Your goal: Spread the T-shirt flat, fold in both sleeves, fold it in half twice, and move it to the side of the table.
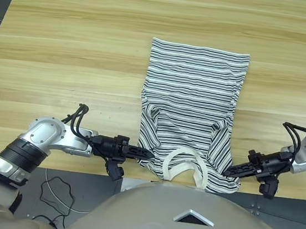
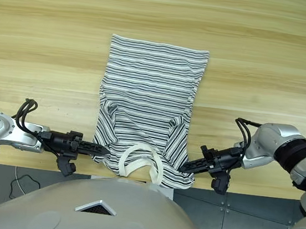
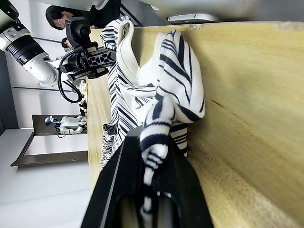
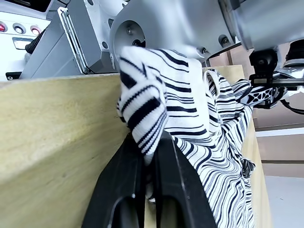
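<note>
At 6 o'clock on the table, gripping the collar-end corners of the T-shirt, left gripper at 7 and right gripper at 5, both clamped narrow on cloth, long axis running 6 to 12, hem far off at 12 o'clock.
</note>
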Available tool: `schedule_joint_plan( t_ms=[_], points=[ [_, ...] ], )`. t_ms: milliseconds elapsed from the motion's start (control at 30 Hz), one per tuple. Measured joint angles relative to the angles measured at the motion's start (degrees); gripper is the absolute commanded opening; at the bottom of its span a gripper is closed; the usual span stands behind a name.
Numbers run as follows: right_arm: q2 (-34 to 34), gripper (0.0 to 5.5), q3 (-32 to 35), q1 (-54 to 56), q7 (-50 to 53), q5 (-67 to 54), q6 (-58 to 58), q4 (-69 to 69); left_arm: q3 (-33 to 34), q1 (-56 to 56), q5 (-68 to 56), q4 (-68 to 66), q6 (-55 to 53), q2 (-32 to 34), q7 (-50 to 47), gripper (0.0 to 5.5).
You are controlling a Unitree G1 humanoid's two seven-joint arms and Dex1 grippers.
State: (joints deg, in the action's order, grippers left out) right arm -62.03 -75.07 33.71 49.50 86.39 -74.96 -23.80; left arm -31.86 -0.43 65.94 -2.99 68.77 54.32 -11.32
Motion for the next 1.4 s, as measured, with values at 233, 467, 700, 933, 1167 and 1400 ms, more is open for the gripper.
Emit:
schedule_joint_plan(
  t_ms=[233, 467, 700, 933, 1167, 1400],
  points=[
    [0.2, 0.11, 3.6, -1.5, -2.8, -0.6, -2.0, 1.0, 0.0, 1.5, -0.6, 2.8, -0.9, -0.3, 0.7, 0.1],
    [0.1, 0.11, 6.3, -3.2, -2.4, 1.3, -2.1, 3.6, 0.7, 5.5, -5.0, 8.8, 1.6, 0.9, 4.6, 0.1],
    [2.7, 0.11, 13.4, -4.1, -5.0, -8.5, -4.8, -0.8, 5.6, 2.9, -13.6, 5.4, 0.8, 0.3, 5.9, 0.1],
    [7.2, 0.11, 19.7, 2.0, -19.1, -35.1, -10.8, -9.2, 0.7, 1.9, -47.9, 2.0, -14.9, -4.2, 22.1, 0.1],
    [12.7, 0.11, 15.5, 9.5, -47.9, -68.3, -2.3, -23.2, 3.7, -2.5, -73.3, 1.8, -35.5, -9.4, 36.6, 0.1],
    [20.9, 0.11, 24.3, 7.9, -86.1, -90.2, 32.0, -24.8, 9.7, -16.5, -75.6, -14.9, -55.1, -20.7, 38.9, 0.1]
  ],
)
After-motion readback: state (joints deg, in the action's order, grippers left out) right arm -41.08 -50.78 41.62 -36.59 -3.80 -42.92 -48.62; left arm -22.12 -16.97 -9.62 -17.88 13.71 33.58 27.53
